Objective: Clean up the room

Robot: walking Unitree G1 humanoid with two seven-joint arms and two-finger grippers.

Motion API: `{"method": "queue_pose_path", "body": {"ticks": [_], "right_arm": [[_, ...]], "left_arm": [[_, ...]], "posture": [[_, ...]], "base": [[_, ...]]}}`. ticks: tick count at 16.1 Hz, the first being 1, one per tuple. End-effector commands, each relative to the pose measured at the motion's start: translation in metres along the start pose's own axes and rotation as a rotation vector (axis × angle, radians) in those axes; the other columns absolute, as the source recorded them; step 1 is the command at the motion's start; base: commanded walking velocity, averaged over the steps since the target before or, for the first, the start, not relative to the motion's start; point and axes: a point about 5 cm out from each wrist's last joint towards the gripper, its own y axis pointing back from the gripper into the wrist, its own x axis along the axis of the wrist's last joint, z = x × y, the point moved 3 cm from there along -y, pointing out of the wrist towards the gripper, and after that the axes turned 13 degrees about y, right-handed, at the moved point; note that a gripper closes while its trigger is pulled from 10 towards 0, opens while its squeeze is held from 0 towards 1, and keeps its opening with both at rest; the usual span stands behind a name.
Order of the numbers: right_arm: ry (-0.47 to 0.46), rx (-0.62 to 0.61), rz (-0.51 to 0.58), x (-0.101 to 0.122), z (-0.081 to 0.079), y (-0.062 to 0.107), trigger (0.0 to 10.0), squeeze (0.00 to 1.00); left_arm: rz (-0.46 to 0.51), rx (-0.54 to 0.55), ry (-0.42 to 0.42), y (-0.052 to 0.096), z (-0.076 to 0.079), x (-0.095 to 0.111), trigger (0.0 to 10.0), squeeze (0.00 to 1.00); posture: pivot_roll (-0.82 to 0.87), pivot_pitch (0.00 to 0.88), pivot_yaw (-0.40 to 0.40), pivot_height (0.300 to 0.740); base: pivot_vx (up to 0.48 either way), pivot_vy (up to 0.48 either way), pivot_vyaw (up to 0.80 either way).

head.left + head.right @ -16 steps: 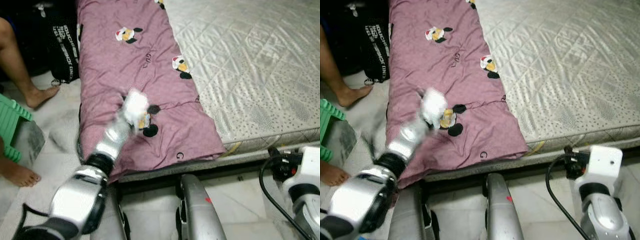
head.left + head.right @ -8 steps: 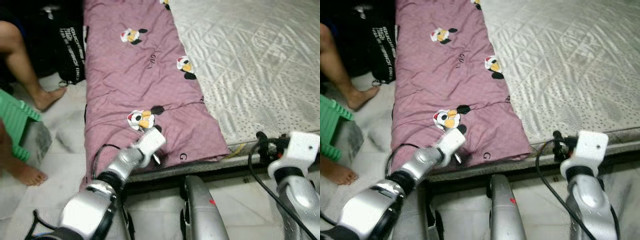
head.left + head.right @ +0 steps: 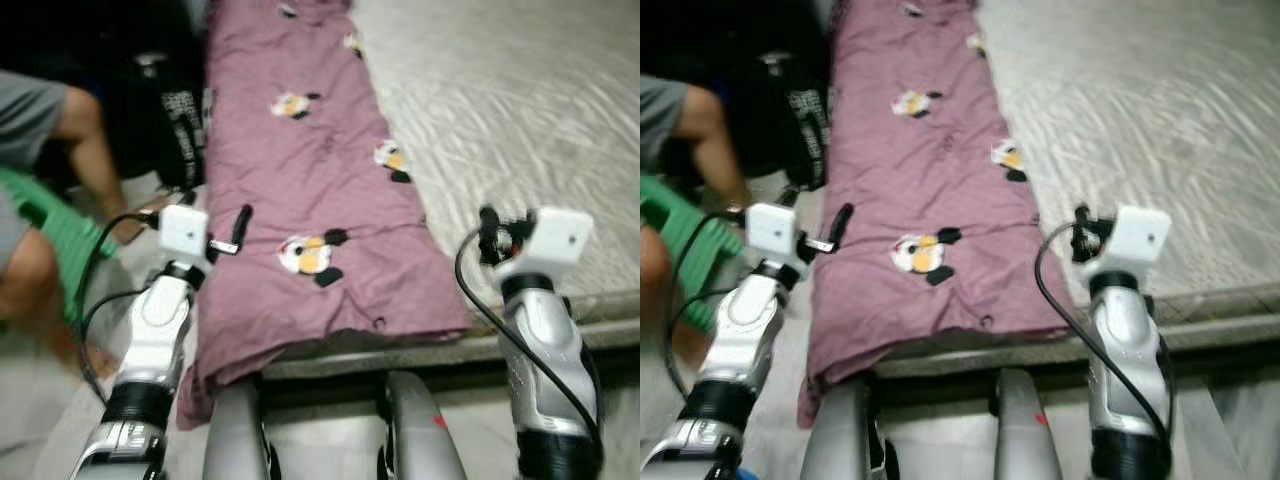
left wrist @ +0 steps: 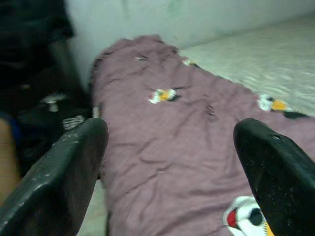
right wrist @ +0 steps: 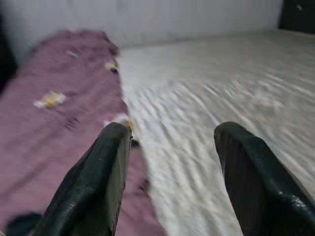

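Note:
A mauve blanket [image 3: 310,190] printed with cartoon penguins lies lengthwise along the left edge of a grey quilted mattress [image 3: 520,110]. My left gripper [image 3: 238,226] hovers over the blanket's left edge. It is open, with its fingers [image 4: 69,167] wide apart and nothing between them. My right gripper [image 3: 490,232] is raised over the bare mattress, to the right of the blanket's edge. It is also open and empty, with its fingers [image 5: 98,182] pointing along the bed.
A person sits at the left, one leg [image 3: 95,160] beside a green stool [image 3: 65,225]. A black bag [image 3: 180,130] leans against the bed. Pale tiled floor [image 3: 60,430] lies at the lower left, and my own legs [image 3: 410,430] stand against the bed's front edge.
My left arm has lifted off the blanket's front corner and swung up and to the left. My right arm has risen in front of the mattress. The camera view has also shifted.

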Motion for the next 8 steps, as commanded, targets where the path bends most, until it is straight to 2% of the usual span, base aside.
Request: {"method": "queue_pose_path", "body": {"ticks": [1,5,8], "right_arm": [[-0.017,0.009,0.013,0.001,-0.005,-0.004,10.0,0.0],[-0.027,0.029,0.057,0.007,-0.018,-0.014,10.0,0.0],[-0.026,-0.012,0.07,0.006,-0.013,-0.014,10.0,0.0]], "left_arm": [[0.029,0.028,-0.007,0.003,-0.008,0.011,10.0,0.0],[-0.02,0.12,-0.013,0.018,-0.029,0.012,10.0,0.0],[-0.066,0.139,0.015,0.024,-0.026,0.002,10.0,0.0]], "posture": [[-0.04,0.0,0.078,0.6],[-0.04,0.0,0.087,0.645],[-0.07,0.0,0.111,0.685]], "base": [[0.0,0.0,0.0],[0.0,0.0,0.0],[0.0,0.0,0.0]]}}
